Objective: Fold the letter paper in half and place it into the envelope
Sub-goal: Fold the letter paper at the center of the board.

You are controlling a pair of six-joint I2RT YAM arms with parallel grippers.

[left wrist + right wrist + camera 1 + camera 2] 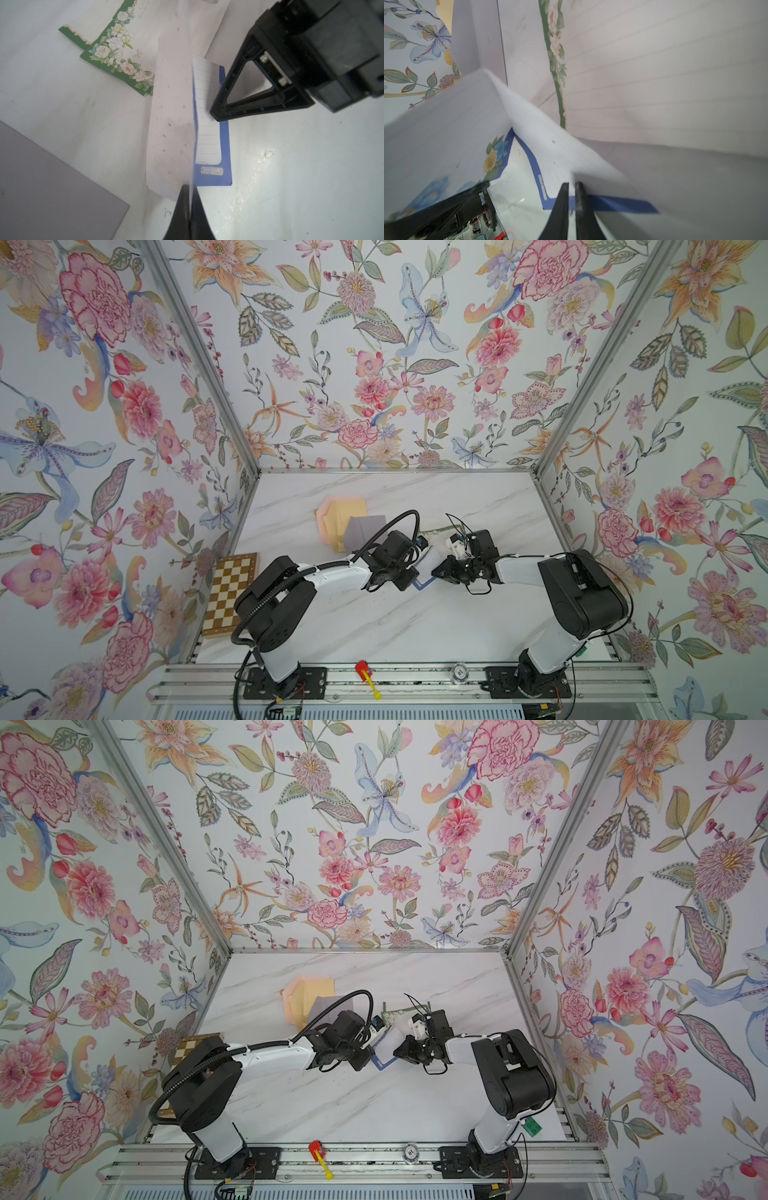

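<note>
Chessboard at the far left edge of the table, well apart from the work. Toward the back, a peach envelope, judged the one meant, lying flat with its near corner under a grey sheet; nearer the left arm than the right. Then the left gripper, pressed together on one edge of the letter paper and holding that half up off the table, edge-on in the left wrist view. Just to the right and below, the other half flat on the table, lined face up, blue border outermost. No pressed crease yet: a loose tent in the right wrist view. Beyond the paper toward the back, touching or overlapping it, a green flowered sheet. Further right, the right gripper, almost closed, tips down on the flat half near its blue border; pinching or merely pinning, cannot tell.

Turns on this: free edge on the left, target border on the right beside the right gripper, fold line running across the line between the two. Probably calls for the nearer left arm to carry the raised edge rightward and down onto that border.
</note>
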